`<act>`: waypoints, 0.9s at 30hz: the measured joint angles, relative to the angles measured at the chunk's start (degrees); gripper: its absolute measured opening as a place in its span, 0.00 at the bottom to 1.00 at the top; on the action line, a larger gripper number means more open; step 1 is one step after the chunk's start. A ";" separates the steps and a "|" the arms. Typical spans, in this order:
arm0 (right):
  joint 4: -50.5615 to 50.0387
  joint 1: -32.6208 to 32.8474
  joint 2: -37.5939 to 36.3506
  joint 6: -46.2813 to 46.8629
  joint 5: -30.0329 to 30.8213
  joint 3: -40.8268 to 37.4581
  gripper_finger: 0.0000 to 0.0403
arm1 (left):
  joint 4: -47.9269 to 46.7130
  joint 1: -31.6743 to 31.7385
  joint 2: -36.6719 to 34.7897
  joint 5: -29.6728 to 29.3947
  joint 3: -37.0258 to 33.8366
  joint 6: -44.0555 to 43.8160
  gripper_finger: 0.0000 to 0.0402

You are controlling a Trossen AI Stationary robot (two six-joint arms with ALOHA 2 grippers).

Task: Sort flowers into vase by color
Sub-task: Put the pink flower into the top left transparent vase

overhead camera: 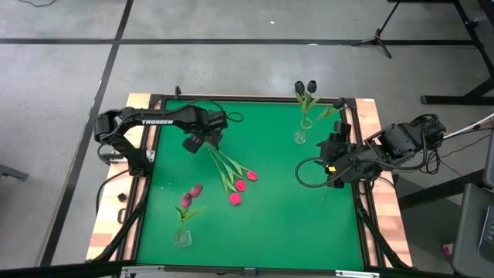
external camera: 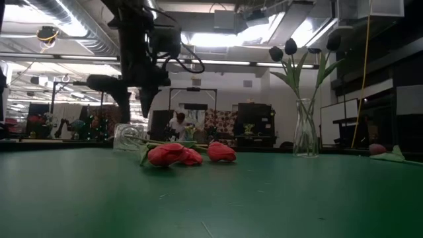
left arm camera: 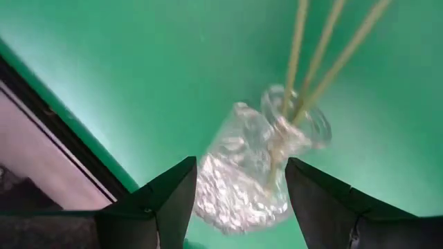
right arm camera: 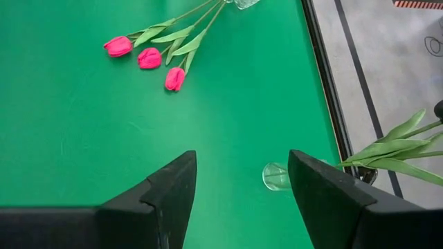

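Note:
A clear glass vase (left arm camera: 242,173) lies on its side on the green table (overhead camera: 278,224), at the far left. Three pink-red flowers (overhead camera: 241,185) stick out of its mouth, their stems and heads (external camera: 168,154) flat on the table. My left gripper (left arm camera: 242,207) hangs open just over this vase, one finger on either side and pointing steeply down. My right gripper (right arm camera: 242,200) waits open, high over the table's right side. An upright vase (overhead camera: 301,135) at the far right holds near-black flowers (external camera: 291,46). Another upright vase (overhead camera: 183,235) at the near left holds maroon-pink flowers (overhead camera: 191,197).
A raised dark frame (overhead camera: 147,185) with wooden borders runs around the table. A black cable loop (overhead camera: 307,174) hangs by the right arm. Bare green table lies in the middle and toward the near right.

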 joint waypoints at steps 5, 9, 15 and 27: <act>0.00 0.00 0.00 -0.07 0.07 0.00 0.56 | 3.26 -0.92 0.00 0.78 0.00 -6.60 0.54; 0.00 0.00 0.00 -0.26 0.16 0.00 0.56 | 4.31 -2.14 0.00 2.87 0.00 -13.66 0.54; 0.00 0.00 0.00 0.35 0.44 0.00 0.56 | 8.07 -4.42 0.00 -3.88 0.00 -14.55 0.54; 0.00 0.00 0.00 1.15 0.40 0.00 0.56 | 11.81 -8.22 0.00 -11.53 0.00 -18.78 0.65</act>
